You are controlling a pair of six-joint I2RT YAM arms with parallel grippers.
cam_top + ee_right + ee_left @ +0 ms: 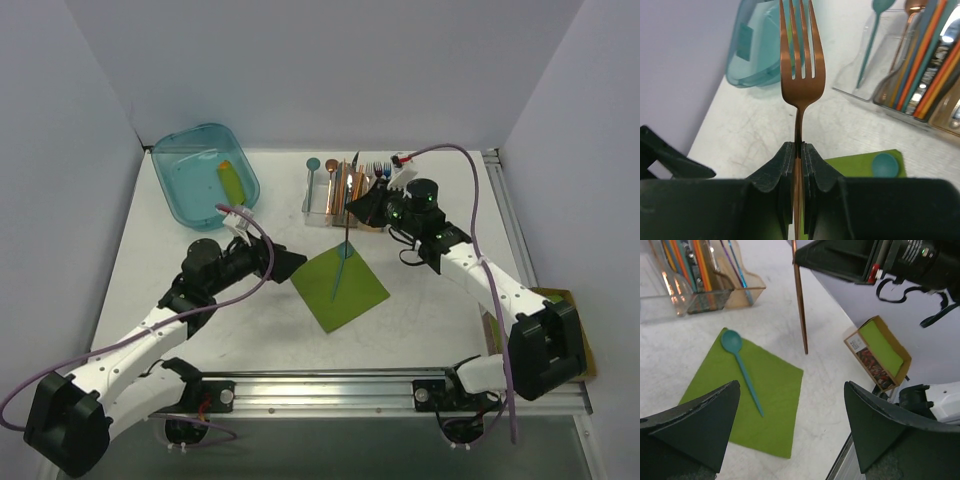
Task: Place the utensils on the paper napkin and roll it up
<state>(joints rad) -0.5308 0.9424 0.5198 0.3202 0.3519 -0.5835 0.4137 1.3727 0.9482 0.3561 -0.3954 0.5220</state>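
Right hand (799, 150) pinches the copper fork (801, 75) at its neck, handle hanging below; left hand (791, 385) spread wide, paper napkin (775, 390) just ahead; teal spoon (742, 367) lies on it.

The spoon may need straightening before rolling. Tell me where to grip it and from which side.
Grip the spoon mid-handle, from straight above, closing across it. It lies flat on the napkin, so a top approach seems best; the handle is slim and straight, the bowl round and wider.
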